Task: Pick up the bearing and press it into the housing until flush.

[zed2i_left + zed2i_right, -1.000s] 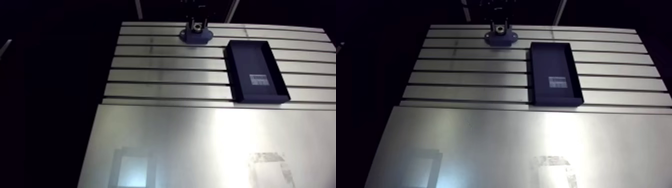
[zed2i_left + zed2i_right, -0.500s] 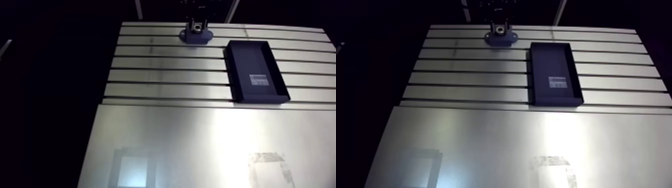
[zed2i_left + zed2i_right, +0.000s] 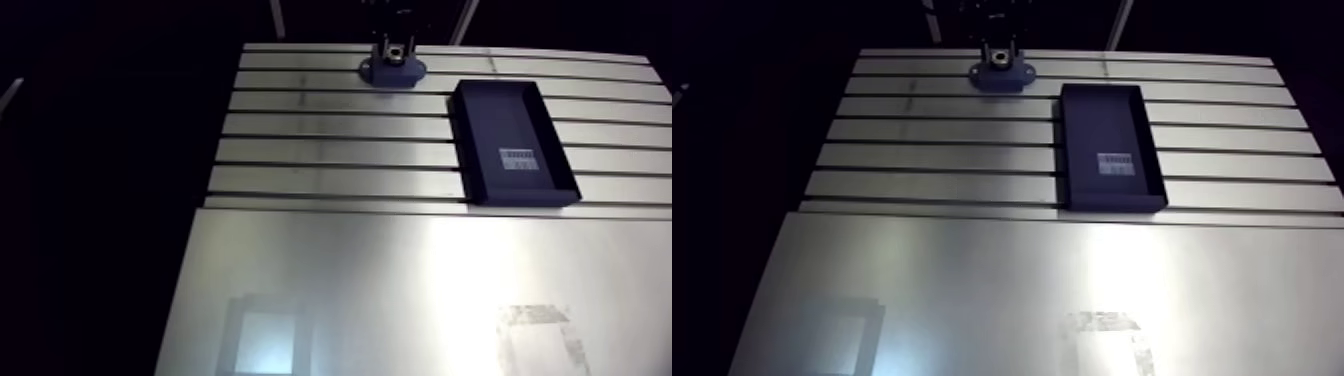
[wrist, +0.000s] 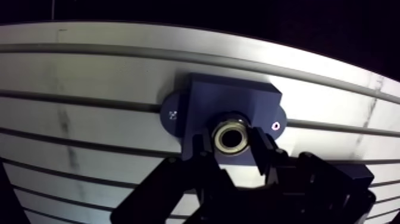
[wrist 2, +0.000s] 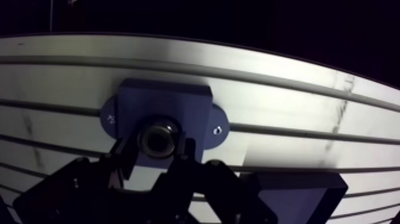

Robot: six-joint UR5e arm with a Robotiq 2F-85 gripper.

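Note:
The blue housing (image 4: 229, 98) is a block with two flat ears, lying on the slotted table (image 4: 89, 77) near its far edge; the arm view shows the housing (image 3: 392, 72) small there. A steel ring bearing (image 4: 231, 136) sits at the housing's middle bore. My gripper (image 4: 231, 142) comes down over it, its two dark fingers (image 4: 200, 149) pressed against the bearing's sides. I cannot tell how deep the bearing sits in the bore. In the arm view the gripper (image 3: 393, 48) stands right above the housing.
A black open tray (image 3: 512, 140) with a small label inside lies on the table to the right of the housing; its corner (image 5: 297, 190) shows beside the gripper. A smooth metal sheet (image 3: 400, 290) covers the table's near half.

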